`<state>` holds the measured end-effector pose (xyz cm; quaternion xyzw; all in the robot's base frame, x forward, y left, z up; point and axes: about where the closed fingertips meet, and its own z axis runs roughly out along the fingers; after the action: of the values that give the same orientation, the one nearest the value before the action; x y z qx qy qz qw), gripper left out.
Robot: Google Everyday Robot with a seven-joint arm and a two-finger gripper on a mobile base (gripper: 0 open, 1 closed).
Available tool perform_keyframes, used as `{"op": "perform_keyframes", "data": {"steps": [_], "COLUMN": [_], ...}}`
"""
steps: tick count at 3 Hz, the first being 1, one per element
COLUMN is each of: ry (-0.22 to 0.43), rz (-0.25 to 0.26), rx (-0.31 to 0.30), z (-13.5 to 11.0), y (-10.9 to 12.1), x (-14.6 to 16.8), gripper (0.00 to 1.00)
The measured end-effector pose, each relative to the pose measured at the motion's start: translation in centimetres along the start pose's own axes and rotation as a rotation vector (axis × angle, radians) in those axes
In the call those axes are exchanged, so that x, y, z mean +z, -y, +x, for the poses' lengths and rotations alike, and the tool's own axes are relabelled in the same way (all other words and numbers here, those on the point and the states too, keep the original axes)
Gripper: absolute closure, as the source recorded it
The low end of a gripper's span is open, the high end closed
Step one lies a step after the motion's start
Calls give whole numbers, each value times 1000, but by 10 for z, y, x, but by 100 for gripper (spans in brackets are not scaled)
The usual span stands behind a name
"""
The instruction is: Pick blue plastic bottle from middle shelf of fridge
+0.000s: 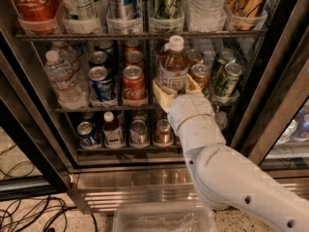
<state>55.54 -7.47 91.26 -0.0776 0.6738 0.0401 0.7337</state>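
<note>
The blue plastic bottle, with amber liquid, a white cap and a white label, stands slightly tilted at the front of the middle shelf of the fridge. My gripper is at the bottle's base. One tan finger is on its left and the other on its right, shut on it. My white arm reaches in from the lower right and hides the shelf behind it.
Clear water bottles, a blue can and a red can stand left of the bottle. Green cans stand to its right. A small brown bottle and cans fill the bottom shelf. A clear bin and cables lie on the floor.
</note>
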Motion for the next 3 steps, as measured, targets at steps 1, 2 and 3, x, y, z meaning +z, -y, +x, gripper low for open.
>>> {"op": "perform_keyframes", "data": {"steps": [1,2,3], "ry": [-4,-4,-35], "rz": [-3,-3,-70], "rx": [0,0,10], "z": [7,7,13], "y": [-1,-1,-13], "x": [-2,-2,-10], "gripper": [100,100,100]}}
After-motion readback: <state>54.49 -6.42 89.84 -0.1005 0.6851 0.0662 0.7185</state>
